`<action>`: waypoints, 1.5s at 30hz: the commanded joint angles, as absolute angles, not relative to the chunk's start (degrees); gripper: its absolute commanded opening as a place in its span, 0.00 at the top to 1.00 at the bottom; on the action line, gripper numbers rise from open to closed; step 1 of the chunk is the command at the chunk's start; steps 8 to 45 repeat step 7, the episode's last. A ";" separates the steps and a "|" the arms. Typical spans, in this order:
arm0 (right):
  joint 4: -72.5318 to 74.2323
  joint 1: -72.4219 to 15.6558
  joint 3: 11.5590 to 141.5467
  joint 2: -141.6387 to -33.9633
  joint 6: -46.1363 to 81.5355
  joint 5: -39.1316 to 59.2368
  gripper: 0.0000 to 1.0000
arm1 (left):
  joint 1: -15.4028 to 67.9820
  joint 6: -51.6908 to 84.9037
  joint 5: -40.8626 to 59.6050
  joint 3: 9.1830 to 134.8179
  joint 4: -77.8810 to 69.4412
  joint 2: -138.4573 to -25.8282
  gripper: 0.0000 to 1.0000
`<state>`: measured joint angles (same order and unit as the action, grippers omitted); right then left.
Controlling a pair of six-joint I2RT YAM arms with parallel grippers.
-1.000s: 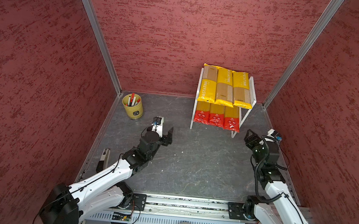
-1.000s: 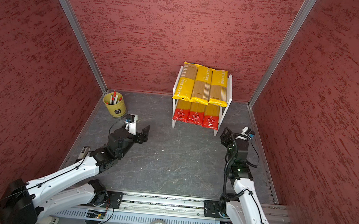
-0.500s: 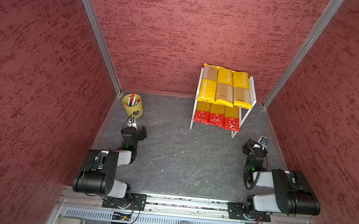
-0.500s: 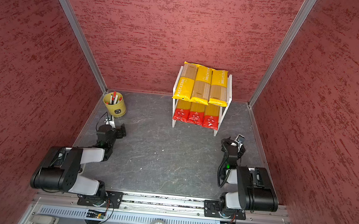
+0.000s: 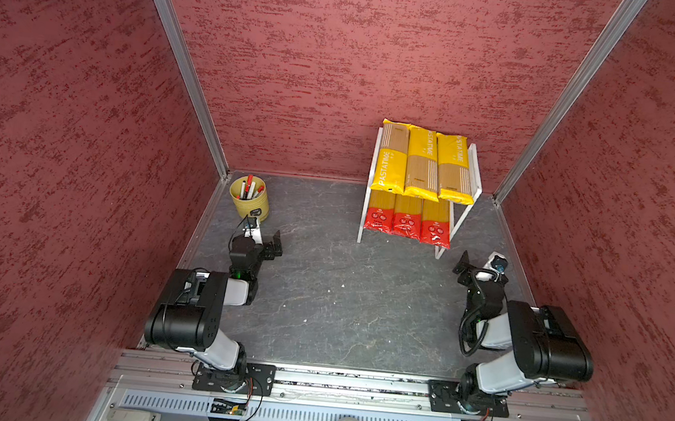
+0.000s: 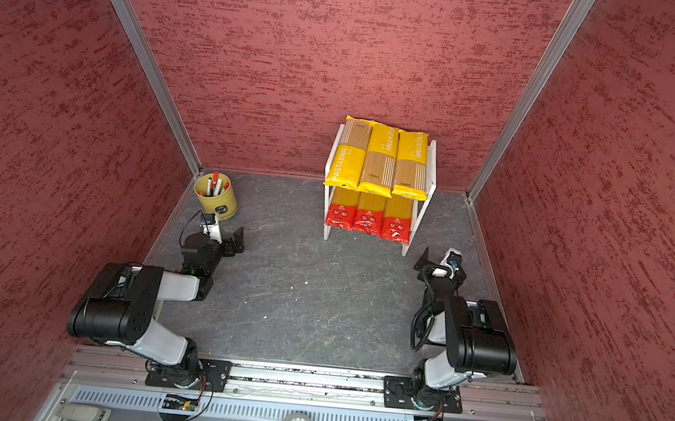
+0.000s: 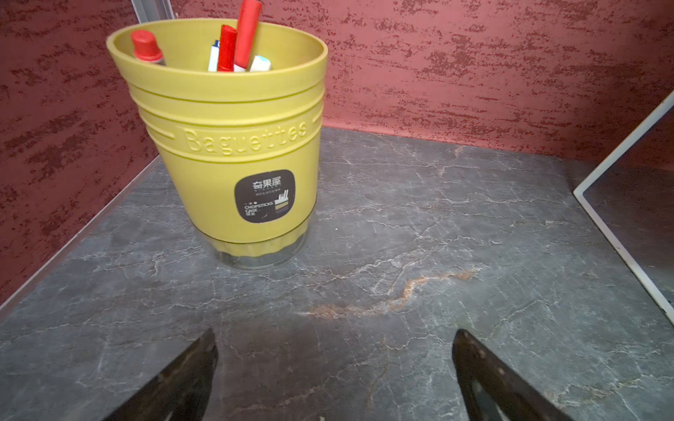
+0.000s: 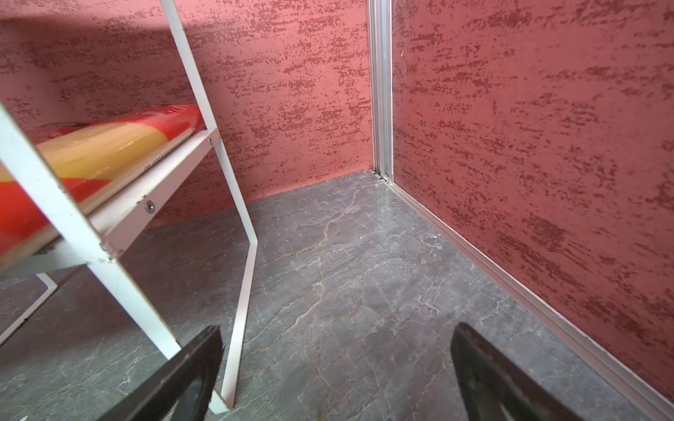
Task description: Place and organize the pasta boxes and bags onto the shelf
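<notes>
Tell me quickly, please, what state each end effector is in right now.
Left end effector: open, holding nothing, facing the yellow cup.
Right end effector: open, holding nothing, beside the shelf.

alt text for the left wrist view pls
A yellow-green cup lettered Baguettes, holding red and white pens, stands on a grey marbled table by a red wall. In the foreground, the left gripper is open and empty; a corner of the white shelf edges in.
</notes>
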<state>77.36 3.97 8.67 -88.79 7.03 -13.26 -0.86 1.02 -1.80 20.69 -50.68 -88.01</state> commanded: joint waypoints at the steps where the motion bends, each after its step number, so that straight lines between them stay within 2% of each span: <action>1: 80.26 4.21 8.26 -88.70 6.74 -12.27 0.01 | 0.41 -1.35 -2.90 20.69 -53.33 -87.97 0.01; 45: 80.61 4.17 8.19 -88.87 6.66 -12.22 0.01 | -0.43 -0.49 -1.56 21.36 -51.91 -87.97 0.01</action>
